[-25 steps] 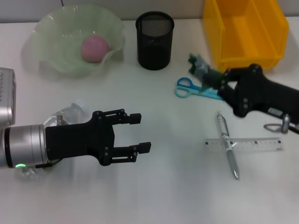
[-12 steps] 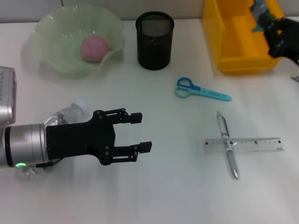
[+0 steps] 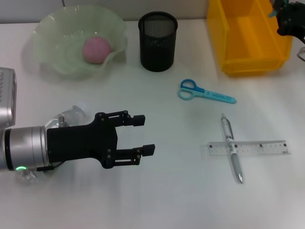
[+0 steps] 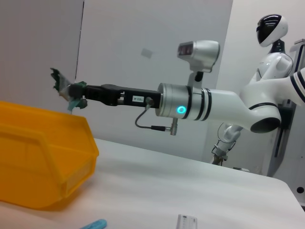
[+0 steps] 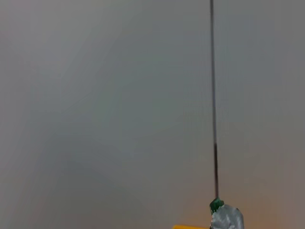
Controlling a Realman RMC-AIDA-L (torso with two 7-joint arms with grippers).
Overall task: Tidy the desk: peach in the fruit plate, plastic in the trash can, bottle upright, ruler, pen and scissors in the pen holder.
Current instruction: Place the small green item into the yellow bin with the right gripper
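One peach (image 3: pixel 97 49) sits in the plate (image 3: pixel 52 64). One scissors (image 3: pixel 205 92), pen (image 3: pixel 232 148) and ruler (image 3: pixel 259 147) lie on the counter (image 3: pixel 181 200). Right claw (image 4: pixel 71 89) grips the plastic (image 4: pixel 61 82) above the bin (image 3: pixel 249 57); left claw (image 3: pixel 143 135) is spread, empty.

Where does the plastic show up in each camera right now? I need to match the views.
Head view: the plastic sits at the top right corner, in the right gripper, over the far end of the trash can.
Left wrist view: the plastic is at upper left, on the arm's tip, above the bin's rim.
Right wrist view: the plastic is at the bottom edge.
Shared landmark: the yellow trash can.
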